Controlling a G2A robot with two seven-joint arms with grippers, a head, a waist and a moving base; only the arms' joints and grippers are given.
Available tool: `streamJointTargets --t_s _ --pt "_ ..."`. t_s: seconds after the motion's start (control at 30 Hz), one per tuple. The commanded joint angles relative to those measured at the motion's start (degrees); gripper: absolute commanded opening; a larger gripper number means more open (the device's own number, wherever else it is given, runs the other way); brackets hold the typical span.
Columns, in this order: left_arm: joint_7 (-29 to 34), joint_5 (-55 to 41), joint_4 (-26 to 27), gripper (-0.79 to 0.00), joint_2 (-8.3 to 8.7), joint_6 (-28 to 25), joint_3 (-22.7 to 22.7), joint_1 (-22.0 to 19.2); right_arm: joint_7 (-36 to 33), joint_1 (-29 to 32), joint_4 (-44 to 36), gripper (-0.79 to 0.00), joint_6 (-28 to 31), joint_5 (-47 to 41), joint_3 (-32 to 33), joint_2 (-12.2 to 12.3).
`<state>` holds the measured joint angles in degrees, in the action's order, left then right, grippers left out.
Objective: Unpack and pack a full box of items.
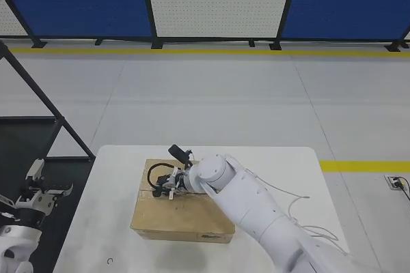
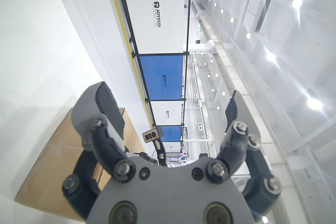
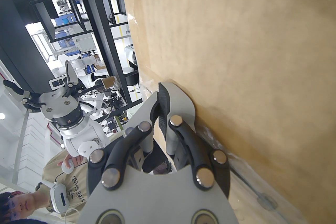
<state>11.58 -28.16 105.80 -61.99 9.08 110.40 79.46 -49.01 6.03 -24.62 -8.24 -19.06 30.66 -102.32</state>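
box is sitting closed mid table. right gripper is lying low across its top by the left edge, fingers pinched together w/ nothing visible between em. left gripper is hanging off the table's left side, jaws spread wide. small dark mark on the box front, cant read it.

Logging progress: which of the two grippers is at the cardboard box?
The right gripper, shut against the top of the box; the left gripper hangs open beside the table, apart from it.
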Motion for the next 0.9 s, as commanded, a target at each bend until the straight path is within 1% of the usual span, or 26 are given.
streamJointTargets --t_s 0.0,0.23,0.4,0.6,0.87 --pt "0.0 0.0 0.0 0.0 0.0 0.0 0.0 0.0 0.28 0.43 -0.92 -0.785 -0.46 0.87 0.44 0.55" --pt "0.0 0.0 0.0 0.0 0.0 0.0 0.0 0.0 1.74 2.74 -5.51 -0.785 -3.43 3.9 3.13 3.4" --pt "0.0 0.0 0.0 0.0 0.0 0.0 0.0 0.0 2.14 5.79 -11.95 -0.785 -6.0 6.54 5.91 6.22" --pt "0.0 0.0 0.0 0.0 0.0 0.0 0.0 0.0 3.67 11.25 -24.26 -0.785 -12.5 11.85 10.41 10.33" --pt "0.0 0.0 0.0 0.0 0.0 0.0 0.0 0.0 2.86 21.88 -44.88 -0.785 -22.99 21.07 18.28 16.0"
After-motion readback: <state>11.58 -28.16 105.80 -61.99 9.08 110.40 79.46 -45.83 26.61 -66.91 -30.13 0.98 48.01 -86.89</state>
